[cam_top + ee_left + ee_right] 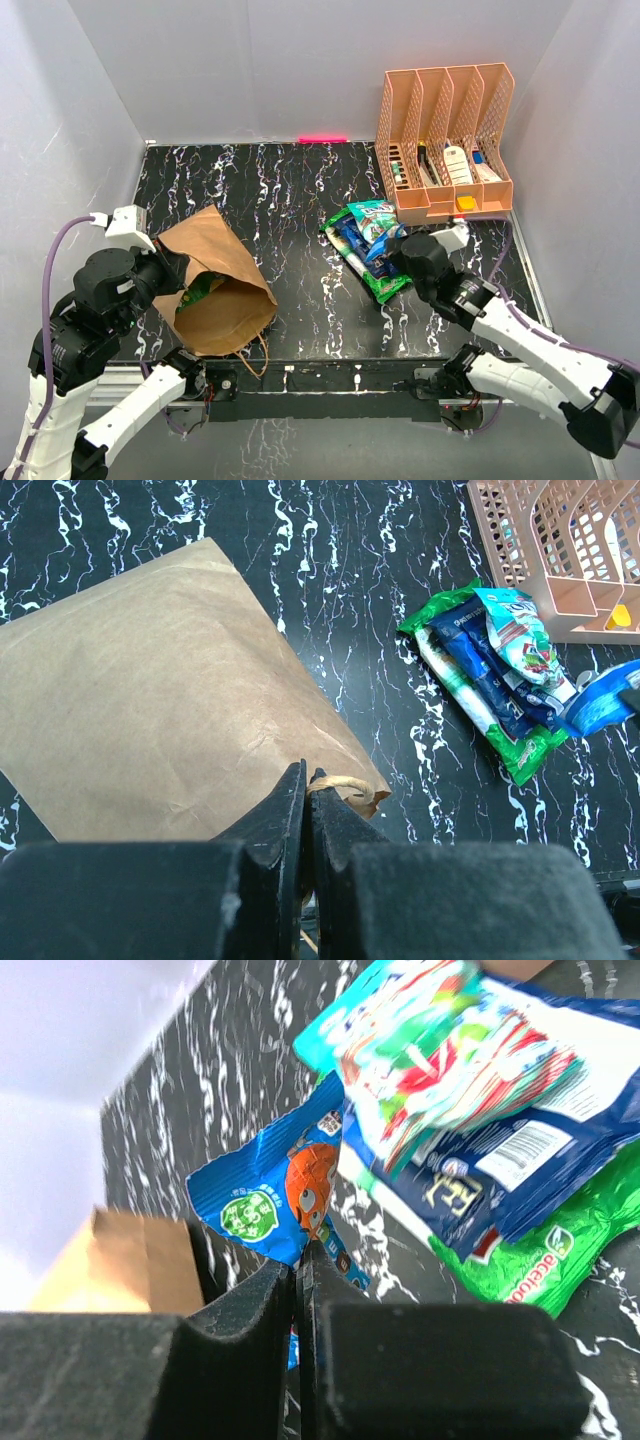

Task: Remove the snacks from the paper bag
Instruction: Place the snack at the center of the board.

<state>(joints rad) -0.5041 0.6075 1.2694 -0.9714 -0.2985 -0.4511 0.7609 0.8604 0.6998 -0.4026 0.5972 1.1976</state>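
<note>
Right wrist view: the right gripper (297, 1252) pinches the blue packet (265, 1205) by a thin edge, so it may slip. The left gripper (305, 775) clamps the paper bag (150, 700) by its handle, which could tear.

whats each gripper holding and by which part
Left gripper pinches the paper bag at its handle; right gripper pinches a small blue packet by one edge.

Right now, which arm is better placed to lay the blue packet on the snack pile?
Right: the right gripper pinches the blue packet beside the pile, while the left gripper is shut on the paper bag.
</note>
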